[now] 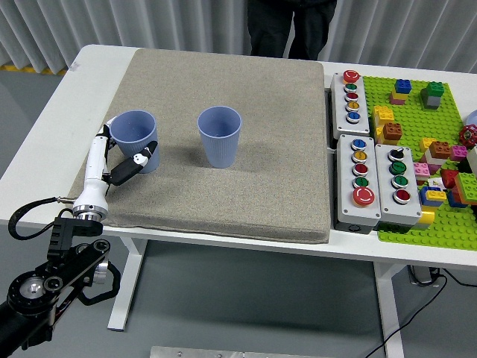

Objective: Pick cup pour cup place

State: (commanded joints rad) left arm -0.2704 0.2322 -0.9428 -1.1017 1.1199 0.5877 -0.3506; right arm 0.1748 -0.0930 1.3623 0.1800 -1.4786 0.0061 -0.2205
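Two blue cups stand upright on a grey mat on the white desk point(45, 134).

The mat point(246, 179) covers most of the desk; button boxes point(369, 179) and a green brick plate point(440, 149) lie to its right. The left cup point(134, 140) is near the mat's left edge, the other cup point(220, 136) apart to its right. The left hand point(112, 160) wraps its fingers point(138, 160) around the left cup, gripping it.

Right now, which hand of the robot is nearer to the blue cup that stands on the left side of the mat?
Left. The left hand is at the left blue cup, its fingers around the cup's lower wall. The right hand does not show in the picture at all.
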